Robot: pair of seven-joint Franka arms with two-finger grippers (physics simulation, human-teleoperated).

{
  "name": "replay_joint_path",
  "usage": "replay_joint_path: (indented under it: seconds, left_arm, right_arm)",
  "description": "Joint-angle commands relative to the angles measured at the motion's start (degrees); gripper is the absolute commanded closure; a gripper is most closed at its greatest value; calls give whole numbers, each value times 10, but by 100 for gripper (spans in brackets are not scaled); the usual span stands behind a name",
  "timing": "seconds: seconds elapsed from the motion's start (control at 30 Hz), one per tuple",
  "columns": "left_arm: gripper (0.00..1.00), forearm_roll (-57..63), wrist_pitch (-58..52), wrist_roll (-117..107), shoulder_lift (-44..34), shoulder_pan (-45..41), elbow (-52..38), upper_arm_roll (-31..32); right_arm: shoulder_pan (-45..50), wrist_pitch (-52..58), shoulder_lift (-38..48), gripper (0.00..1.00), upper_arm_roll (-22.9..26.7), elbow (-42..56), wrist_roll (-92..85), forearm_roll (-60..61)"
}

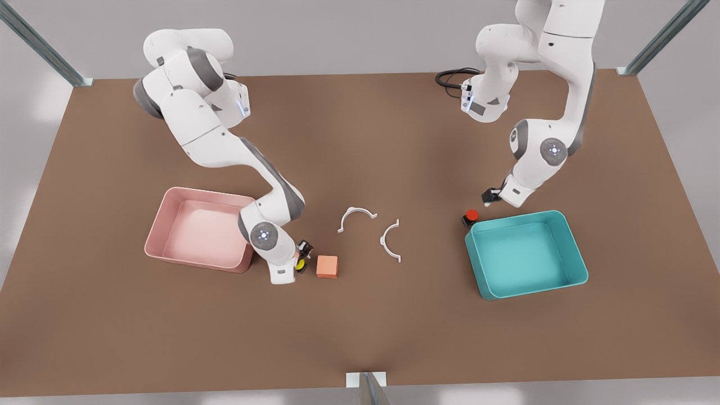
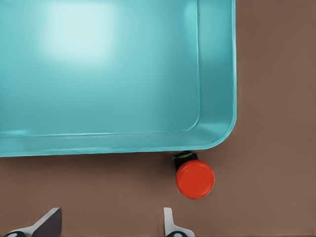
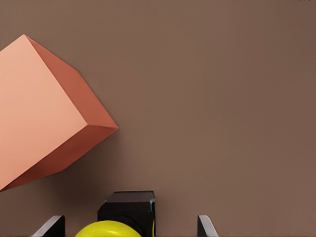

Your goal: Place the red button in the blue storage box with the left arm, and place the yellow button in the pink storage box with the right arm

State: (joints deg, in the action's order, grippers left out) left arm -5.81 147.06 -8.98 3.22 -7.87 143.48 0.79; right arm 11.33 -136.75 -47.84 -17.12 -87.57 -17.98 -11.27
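Nearest us, the right pincer (image 1: 302, 260) straddles the tiny yellow-capped button (image 3: 109, 228), fingers spread and ungripped, crowding the orange cube (image 1: 327, 266), which we could bump, while the left pincer (image 1: 488, 196), open and empty, may nudge the small red-capped button (image 2: 195, 178) touching the teal-blue plastic tray's rim (image 2: 217, 133).
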Motion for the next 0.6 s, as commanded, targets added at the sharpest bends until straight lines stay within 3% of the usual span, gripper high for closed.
replay_joint_path:
  seconds: [0.0, 0.03, 0.1, 0.13, 0.4, 0.57]
  left_arm:
    - [0, -2, 39, -24, 1, -42, 3, 0]
    - [0, -2, 39, -24, 2, -42, 7, 0]
    - [0, -29, 47, -24, 17, -42, 7, 0]
    - [0, -29, 47, -24, 27, -42, 7, 0]
    - [0, -47, 73, -24, 52, -50, 7, 0]
    - [0, -47, 73, -32, 52, -55, 7, 2]
  right_arm:
    - [0, -39, -5, 0, 0, 0, -60, -8]
    - [0, -40, -5, 3, 0, 0, -60, -8]
    - [0, -46, -9, 25, 0, -1, -60, -8]
    - [0, -47, -9, 29, 0, -3, -60, -8]
    - [0, -46, -7, 46, 0, -4, -58, -8]
    - [2, -24, 23, 46, 0, -3, -53, -8]
